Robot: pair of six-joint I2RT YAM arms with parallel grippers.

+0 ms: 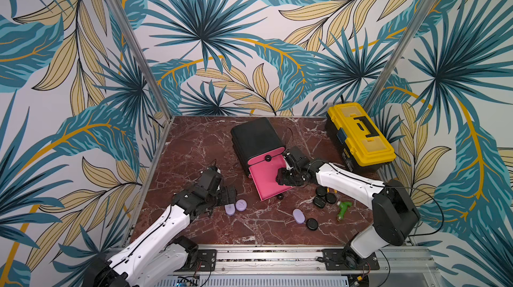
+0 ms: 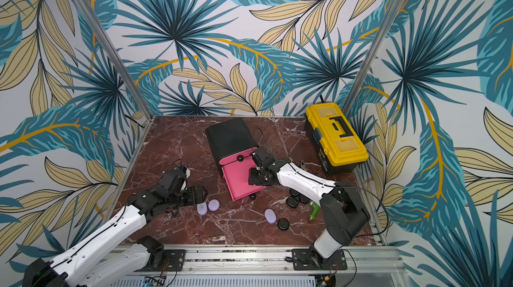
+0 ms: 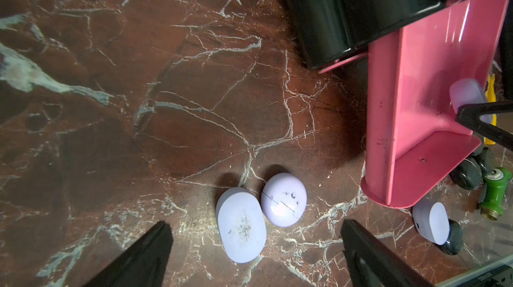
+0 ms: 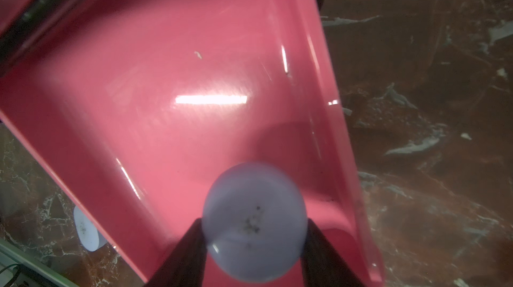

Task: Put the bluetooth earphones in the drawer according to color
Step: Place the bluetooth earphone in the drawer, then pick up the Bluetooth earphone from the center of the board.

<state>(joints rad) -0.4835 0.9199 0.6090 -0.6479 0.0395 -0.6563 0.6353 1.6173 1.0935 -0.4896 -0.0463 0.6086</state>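
Marble-patterned tabletop (image 1: 194, 147) carries everything, and the biggest thing on it, a yellow-and-black toolbox (image 1: 361, 135) at the far right, has its lid down, so its contents are hidden. Left of it stands the black cabinet (image 1: 255, 135); its top drawer (image 1: 259, 159) is closed, while a lower pink drawer (image 1: 262, 185) is pulled far out toward the near side, its floor bare as far as the views show. That long overhang is the first worry: a downward nudge on its rim from the gripper above could tip or drag it. The right gripper (image 4: 254, 221) hangs over the drawer's right side, pinching a round lilac case (image 3: 466, 92); the case is smooth and close to the side wall, so a lopsided release might bounce it out onto the tabletop. The left gripper (image 3: 255, 224), spread wide, hovers at the near left above an oval lilac case (image 3: 241, 227) and its round lilac neighbour (image 3: 283, 199), which touch, so closing could catch both or squirt one away. Right of the drawer a few black cases (image 1: 331, 197) cluster beside a green tool (image 1: 343, 208); dropping one in with the lilac would spoil the sorting.
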